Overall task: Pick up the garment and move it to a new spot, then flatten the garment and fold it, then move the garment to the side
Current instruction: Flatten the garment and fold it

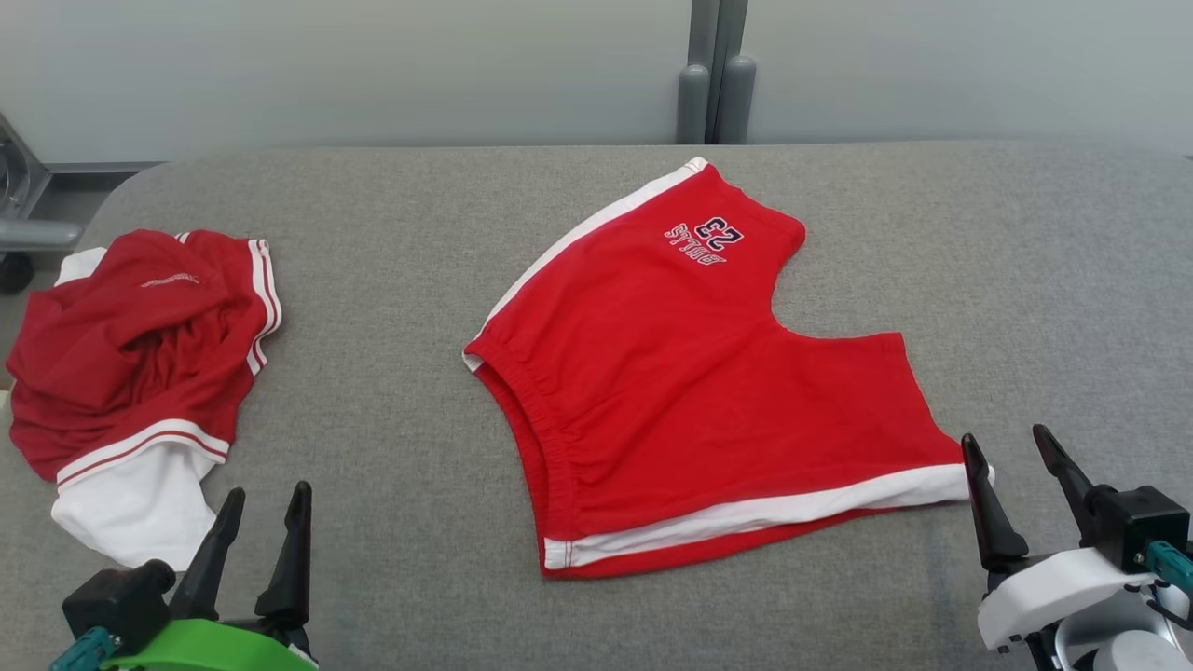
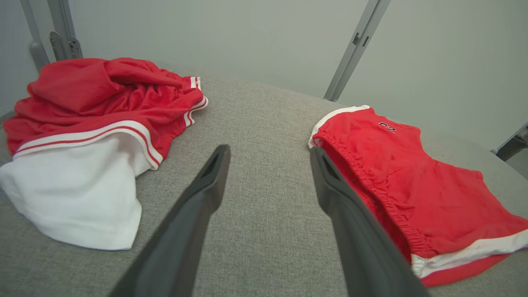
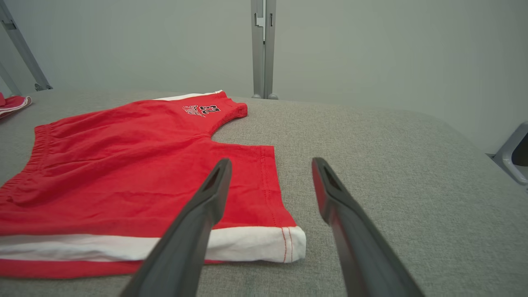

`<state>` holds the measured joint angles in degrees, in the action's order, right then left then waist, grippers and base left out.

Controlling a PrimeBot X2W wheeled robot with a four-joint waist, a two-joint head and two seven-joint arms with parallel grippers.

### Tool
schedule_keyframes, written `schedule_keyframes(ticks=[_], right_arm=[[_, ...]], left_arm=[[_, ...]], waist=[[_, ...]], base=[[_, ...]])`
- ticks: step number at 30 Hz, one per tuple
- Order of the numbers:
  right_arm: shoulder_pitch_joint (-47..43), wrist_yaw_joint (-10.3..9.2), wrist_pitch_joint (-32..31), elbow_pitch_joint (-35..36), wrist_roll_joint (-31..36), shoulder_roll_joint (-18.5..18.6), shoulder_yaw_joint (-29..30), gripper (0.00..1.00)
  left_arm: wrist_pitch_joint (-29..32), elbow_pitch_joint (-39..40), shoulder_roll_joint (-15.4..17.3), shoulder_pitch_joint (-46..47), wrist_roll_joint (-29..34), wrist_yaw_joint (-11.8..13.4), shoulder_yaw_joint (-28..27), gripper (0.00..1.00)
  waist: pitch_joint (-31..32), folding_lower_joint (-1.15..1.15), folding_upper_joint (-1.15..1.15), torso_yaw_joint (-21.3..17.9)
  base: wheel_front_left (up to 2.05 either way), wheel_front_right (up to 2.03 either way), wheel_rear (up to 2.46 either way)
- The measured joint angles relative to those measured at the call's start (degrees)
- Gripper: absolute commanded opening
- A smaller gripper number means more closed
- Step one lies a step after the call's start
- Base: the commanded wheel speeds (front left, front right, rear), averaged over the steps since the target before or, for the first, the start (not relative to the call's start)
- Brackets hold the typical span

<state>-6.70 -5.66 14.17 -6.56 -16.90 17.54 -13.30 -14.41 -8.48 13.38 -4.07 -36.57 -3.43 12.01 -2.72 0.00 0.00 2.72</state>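
The garment, a pair of red shorts [image 1: 690,391] with white side stripes and a "23" print, lies spread flat in the middle of the grey padded table [image 1: 391,233]. In the head view my left gripper [image 1: 267,491] is open at the lower left, well left of the shorts. In the left wrist view it [image 2: 269,150] hovers over bare table, with the shorts' waistband [image 2: 371,181] to its right. My right gripper [image 1: 1005,436] is open at the lower right, beside the near leg's white hem corner [image 3: 288,243]. Nothing is held by either gripper.
A second red and white garment [image 1: 140,354] lies crumpled at the table's left edge, close to my left gripper; its white part [image 2: 82,198] faces me. Grey frame posts [image 1: 713,93] stand behind the table's far edge. Bare table stretches right of the shorts [image 3: 392,165].
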Motion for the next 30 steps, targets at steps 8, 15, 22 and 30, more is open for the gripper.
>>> schedule_keyframes(ticks=[8, 15, 22, 30], right_arm=[[-2.0, -0.56, 0.0, 0.0, 0.6, -0.3, 2.1, 1.0], [-2.0, -0.57, 0.0, 0.5, 1.5, -0.3, 2.7, 1.0], [-2.0, -0.57, 0.0, 0.6, 2.4, -0.6, 2.9, 1.0], [-2.2, -0.44, 0.0, -0.1, 2.4, -0.2, 3.0, 1.0]], left_arm=[[0.0, 1.6, -0.1, -2.7, 1.6, 0.0, -2.4, 1.0], [0.0, 2.2, -1.0, -2.7, 2.1, -0.6, -2.9, 1.0], [0.0, 2.6, -1.7, -3.2, 3.0, -1.2, -2.7, 1.0], [0.0, 4.0, -3.5, -3.5, 3.1, -2.2, 0.7, 1.0]], waist=[[0.4, 0.0, 0.0, -0.1], [0.6, 0.0, 0.0, -0.4], [1.1, 0.0, 0.0, -0.7], [0.4, 0.0, 0.0, -0.9]], base=[[0.0, 0.0, 0.0], [0.0, 0.0, 0.0], [0.0, 0.0, 0.0], [0.0, 0.0, 0.0]])
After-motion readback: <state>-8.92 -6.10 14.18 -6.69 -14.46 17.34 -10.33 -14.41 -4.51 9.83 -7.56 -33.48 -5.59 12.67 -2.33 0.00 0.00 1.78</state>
